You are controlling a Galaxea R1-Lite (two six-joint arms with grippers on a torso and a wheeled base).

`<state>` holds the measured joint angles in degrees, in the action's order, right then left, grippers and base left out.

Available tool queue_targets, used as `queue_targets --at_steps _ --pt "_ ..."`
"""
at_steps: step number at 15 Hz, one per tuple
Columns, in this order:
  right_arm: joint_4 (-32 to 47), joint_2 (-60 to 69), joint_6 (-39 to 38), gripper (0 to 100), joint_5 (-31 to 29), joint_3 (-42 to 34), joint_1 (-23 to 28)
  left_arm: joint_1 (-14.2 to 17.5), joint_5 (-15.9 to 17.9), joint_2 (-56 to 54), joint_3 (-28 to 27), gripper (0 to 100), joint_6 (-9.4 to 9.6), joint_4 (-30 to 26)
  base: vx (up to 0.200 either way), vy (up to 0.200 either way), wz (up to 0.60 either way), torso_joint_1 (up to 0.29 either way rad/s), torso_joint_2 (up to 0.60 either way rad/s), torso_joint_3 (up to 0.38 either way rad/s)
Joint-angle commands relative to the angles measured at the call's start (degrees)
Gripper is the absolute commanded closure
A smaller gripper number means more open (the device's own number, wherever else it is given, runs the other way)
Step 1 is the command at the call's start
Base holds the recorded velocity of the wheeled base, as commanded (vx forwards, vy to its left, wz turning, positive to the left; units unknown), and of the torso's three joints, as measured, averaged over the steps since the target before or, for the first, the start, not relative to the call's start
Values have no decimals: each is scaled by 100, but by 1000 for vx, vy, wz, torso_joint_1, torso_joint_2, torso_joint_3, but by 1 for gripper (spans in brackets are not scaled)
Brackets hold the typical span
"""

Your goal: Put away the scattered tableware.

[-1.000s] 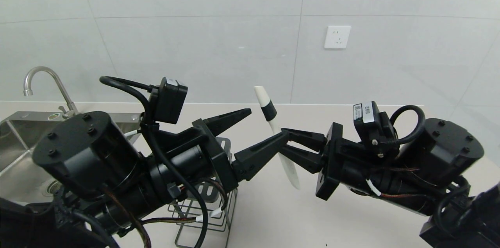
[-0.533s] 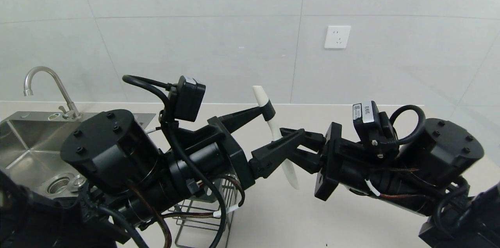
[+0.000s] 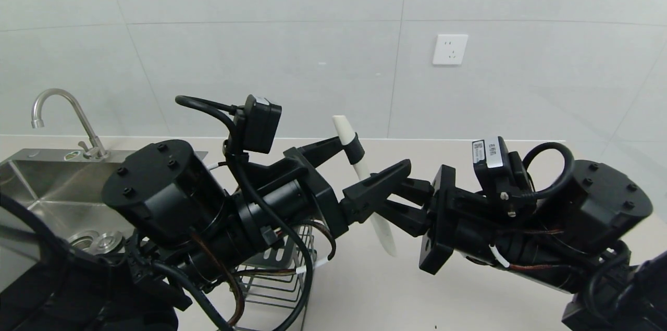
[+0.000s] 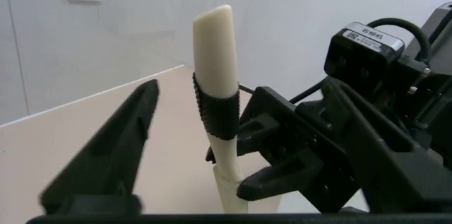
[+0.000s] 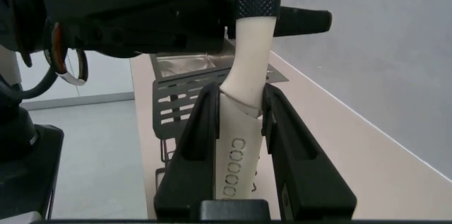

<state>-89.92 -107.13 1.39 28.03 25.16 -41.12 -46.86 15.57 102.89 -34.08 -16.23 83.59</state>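
A white utensil (image 3: 365, 174) with a black grip band (image 3: 353, 147) stands nearly upright above the counter. My right gripper (image 3: 384, 199) is shut on its lower, perforated part (image 5: 236, 157), one finger (image 5: 201, 139) on each side. My left gripper (image 3: 372, 156) is open, and its two fingers straddle the utensil around the black band. In the left wrist view the utensil (image 4: 215, 111) rises between the left gripper's (image 4: 236, 104) spread fingers, with the right gripper (image 4: 282, 153) just behind it. The utensil's lower tip (image 3: 388, 250) hangs free.
A wire rack (image 3: 281, 273) stands on the beige counter (image 3: 365, 289) under my left arm. A steel sink (image 3: 47, 190) with a faucet (image 3: 57, 107) lies at the far left. The tiled wall with a socket (image 3: 449, 49) is close behind.
My left arm has moved right and forward, and its open fingers now sit on both sides of the utensil's black band. The right gripper has kept its hold, almost still.
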Motion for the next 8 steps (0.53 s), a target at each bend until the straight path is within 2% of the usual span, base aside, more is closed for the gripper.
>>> queue_targets --at_steps 1,8 --pt "-8 17 -7 100 -43 50 -1 1 -1 -6 7 100 -3 70 0 0 0 0 0 0" --pt "-8 -1 -86 100 -122 191 16 -7 -1 12 -46 100 -3 307 0 0 0 0 0 0"
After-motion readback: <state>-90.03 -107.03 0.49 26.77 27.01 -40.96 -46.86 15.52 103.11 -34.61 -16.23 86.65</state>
